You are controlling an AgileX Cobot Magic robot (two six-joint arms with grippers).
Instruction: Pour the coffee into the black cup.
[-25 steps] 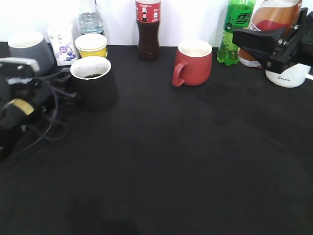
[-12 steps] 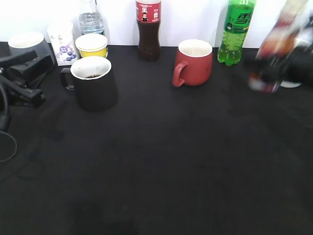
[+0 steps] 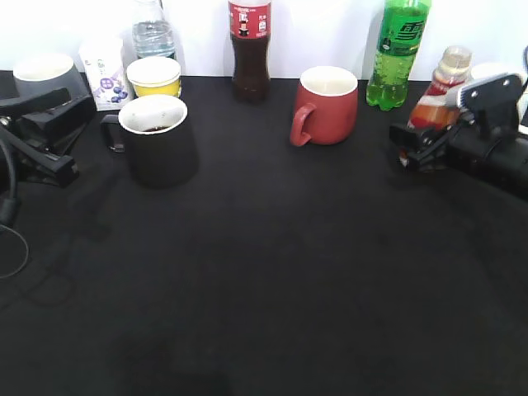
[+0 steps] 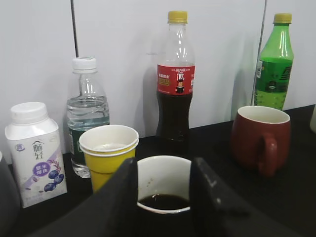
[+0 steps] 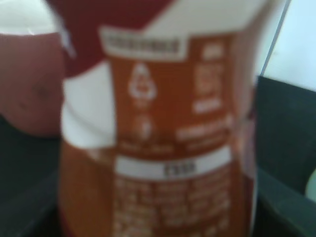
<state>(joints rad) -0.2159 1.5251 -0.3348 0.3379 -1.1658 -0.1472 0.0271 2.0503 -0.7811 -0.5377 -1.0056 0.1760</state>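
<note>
Black cup (image 3: pixel 158 139) stands at ten o'clock on the black table (image 3: pixel 272 280), upright, handle turned to nine o'clock; a shallow pool of dark liquid lies at its bottom, confirmed in the left wrist view (image 4: pixel 163 190). Left gripper (image 3: pixel 51 132) sits just at nine o'clock of the cup, apart from it, its two dark fingers (image 4: pixel 111 197) part open and beside the cup without contact.

Coffee bottle (image 3: pixel 437 92) stands upright at two o'clock on the table, its top bare of any cap; right gripper (image 3: pixel 417 147) is at its base, jaws on either side; the right wrist view shows only the blurred label (image 5: pixel 163 123) filling the frame, so a firm clamp appears likely but contact cannot be verified.

Along the twelve o'clock edge: grey mug (image 3: pixel 45 74); milk carton (image 3: pixel 106 70); water bottle (image 3: pixel 153 31); yellow paper cup (image 3: pixel 154 76); cola bottle (image 3: pixel 250 49); red mug (image 3: pixel 325 105); green soda bottle (image 3: pixel 398 51).
</note>
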